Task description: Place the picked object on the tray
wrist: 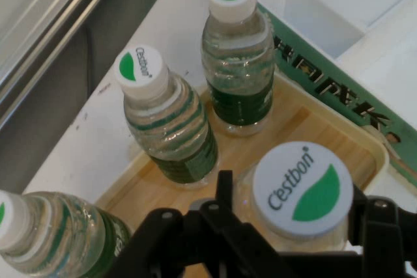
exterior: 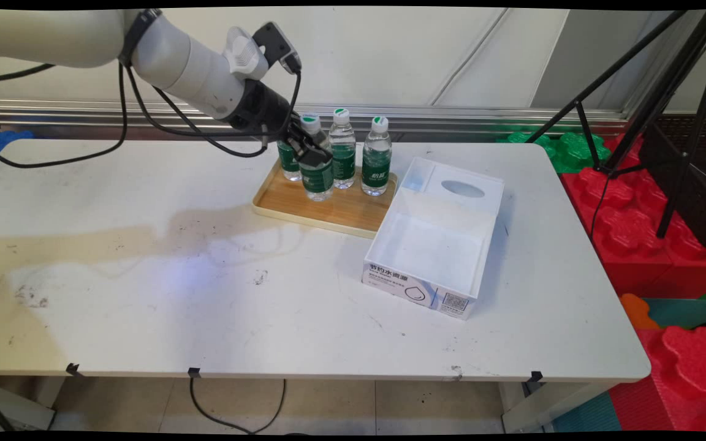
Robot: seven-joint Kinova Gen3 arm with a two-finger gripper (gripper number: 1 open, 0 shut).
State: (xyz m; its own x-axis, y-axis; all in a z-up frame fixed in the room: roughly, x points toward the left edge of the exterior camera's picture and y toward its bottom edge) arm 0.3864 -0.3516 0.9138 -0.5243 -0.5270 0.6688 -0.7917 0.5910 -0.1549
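Several clear water bottles with green labels and white caps stand on a wooden tray (exterior: pixel 328 215) (wrist: pixel 306 125). My gripper (exterior: pixel 311 153) (wrist: pixel 293 226) reaches down from the left, shut on the upper body of the front-left bottle (exterior: pixel 318 182) (wrist: pixel 303 190). That bottle is held just above the tray. In the hand view its cap fills the space between my fingers. Two bottles (exterior: pixel 343 156) (exterior: pixel 377 160) stand just to its right. Another bottle (exterior: pixel 289 164) stands partly hidden behind my gripper.
An open white cardboard box (exterior: pixel 432 245) (wrist: pixel 326 21) lies right of the tray, touching its right end. A black tripod (exterior: pixel 647 79) and red and green foam blocks (exterior: pixel 653 245) stand beyond the table's right edge. Black cables hang from the arm at the left.
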